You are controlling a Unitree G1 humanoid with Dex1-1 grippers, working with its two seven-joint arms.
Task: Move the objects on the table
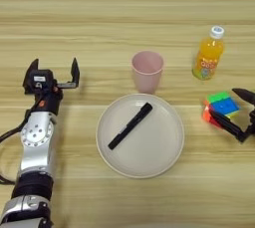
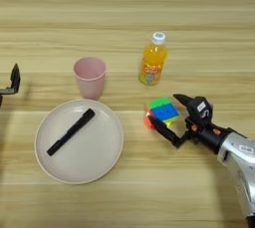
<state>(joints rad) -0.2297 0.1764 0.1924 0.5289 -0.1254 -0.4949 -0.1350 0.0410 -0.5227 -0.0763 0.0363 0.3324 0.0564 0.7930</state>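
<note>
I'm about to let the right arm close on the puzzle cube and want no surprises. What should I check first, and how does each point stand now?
1. Right tool open: ok, its two fingers are spread.
2. Puzzle cube between those fingers: ok, one finger lies on its far right side, the other along its near side.
3. Cube resting flat on the table: cannot tell, its base is partly hidden.
4. Orange bottle out of the way: ok, it stands upright beyond the cube, apart from it.
5. Plate with the black pen clear of the cube: ok, apart on the left.
6. Left tool idle: ok, open at the far left, holding nothing.
</note>
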